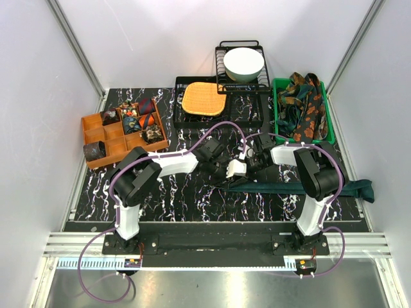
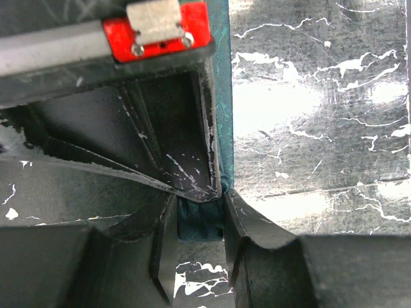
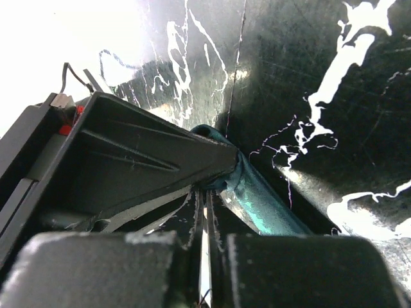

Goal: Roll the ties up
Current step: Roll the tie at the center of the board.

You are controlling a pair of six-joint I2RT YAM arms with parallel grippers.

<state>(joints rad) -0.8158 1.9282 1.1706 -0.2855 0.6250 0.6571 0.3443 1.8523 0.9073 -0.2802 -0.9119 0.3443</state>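
Observation:
A plain dark teal tie (image 1: pixel 321 188) lies flat across the near right of the table, and its left end reaches the point where both grippers meet. My left gripper (image 1: pixel 232 172) comes in from the left. In the left wrist view it (image 2: pixel 200 226) is shut on a small wad of that teal tie (image 2: pixel 199 217), whose strip (image 2: pixel 223 109) runs on past it. My right gripper (image 1: pixel 252 165) faces it. In the right wrist view its jaws (image 3: pixel 209 200) are pressed together, with the tie's bunched edge (image 3: pixel 221 183) at the tips. The tie (image 3: pixel 270 205) trails off to the lower right.
A green bin (image 1: pixel 331 122) at the back right holds several loose patterned ties (image 1: pixel 307 109). An orange divided tray (image 1: pixel 109 146) at the left holds rolled ties (image 1: pixel 131 117). Behind the arms are a black tray (image 1: pixel 250 115) with an orange woven mat (image 1: pixel 204 97) and a wire rack with a white bowl (image 1: pixel 243 63).

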